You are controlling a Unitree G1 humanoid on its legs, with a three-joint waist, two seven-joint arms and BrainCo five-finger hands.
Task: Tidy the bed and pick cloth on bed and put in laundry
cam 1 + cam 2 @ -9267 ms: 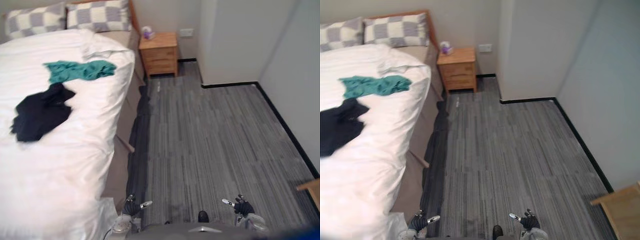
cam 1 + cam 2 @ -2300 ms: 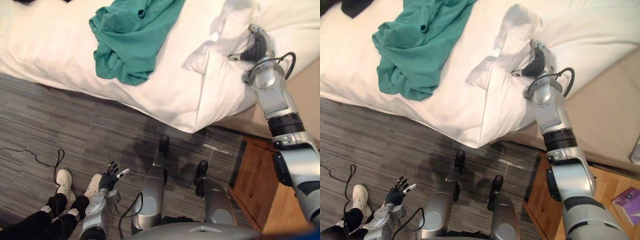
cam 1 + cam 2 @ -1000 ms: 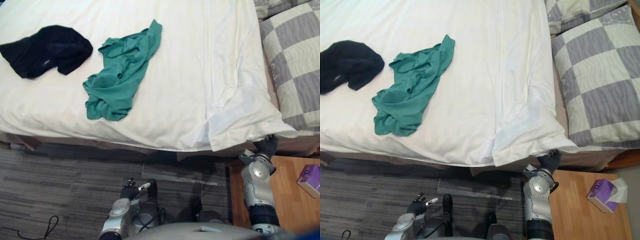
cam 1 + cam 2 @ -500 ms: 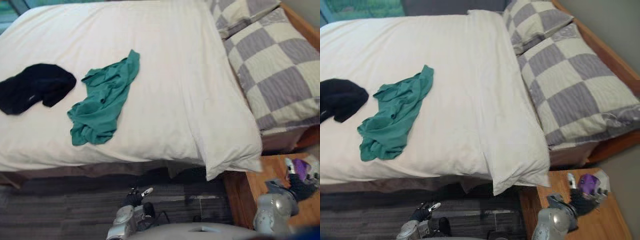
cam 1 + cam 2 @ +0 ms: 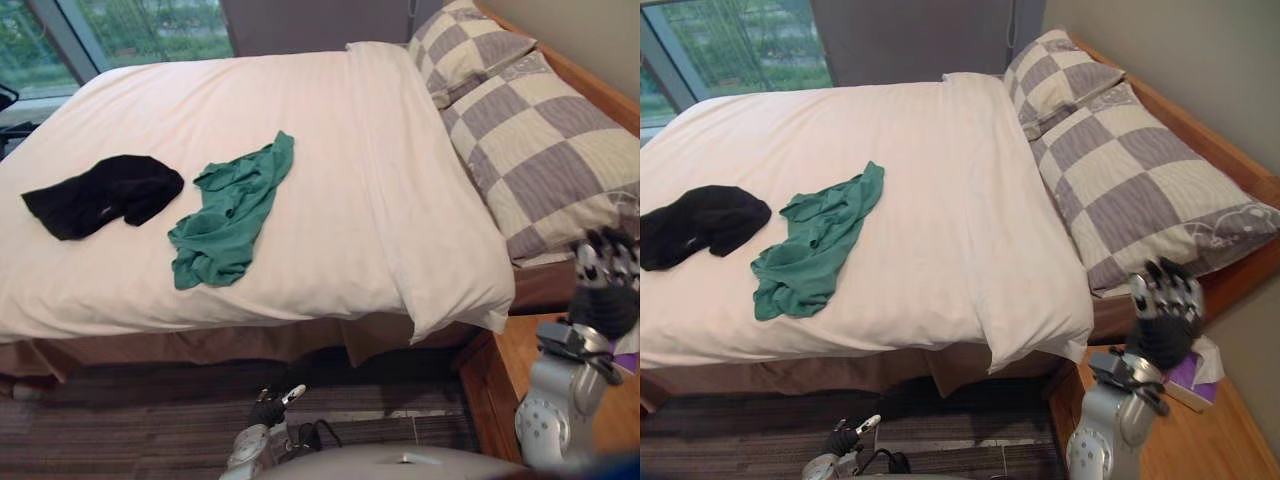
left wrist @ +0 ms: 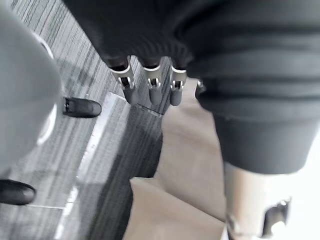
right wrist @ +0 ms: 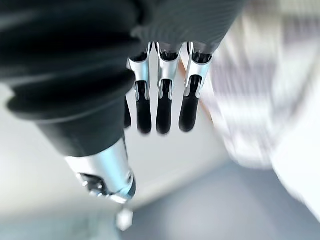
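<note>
A crumpled green cloth (image 5: pixel 230 215) lies in the middle of the white duvet (image 5: pixel 330 160). A black cloth (image 5: pixel 105 193) rests to its left, a small gap apart. My right hand (image 5: pixel 1165 315) is raised beside the bed's near right corner, over the nightstand. Its fingers (image 7: pixel 160 102) point up, fairly straight, and hold nothing. My left hand (image 5: pixel 268 408) hangs low by the floor in front of the bed. Its fingers (image 6: pixel 150 87) are straight and it is empty. Both hands are well away from the cloths.
Two grey-and-white checked pillows (image 5: pixel 1140 190) lie at the head of the bed, against a wooden headboard (image 5: pixel 1225 160). A wooden nightstand (image 5: pixel 1210 440) with a purple tissue box (image 5: pixel 1200 378) stands under my right hand. A window (image 5: pixel 740 45) lies beyond the bed.
My right hand has risen from the nightstand's level to beside the pillow. The view has tilted up across the bed. Both cloths lie as before, and the left hand stays low.
</note>
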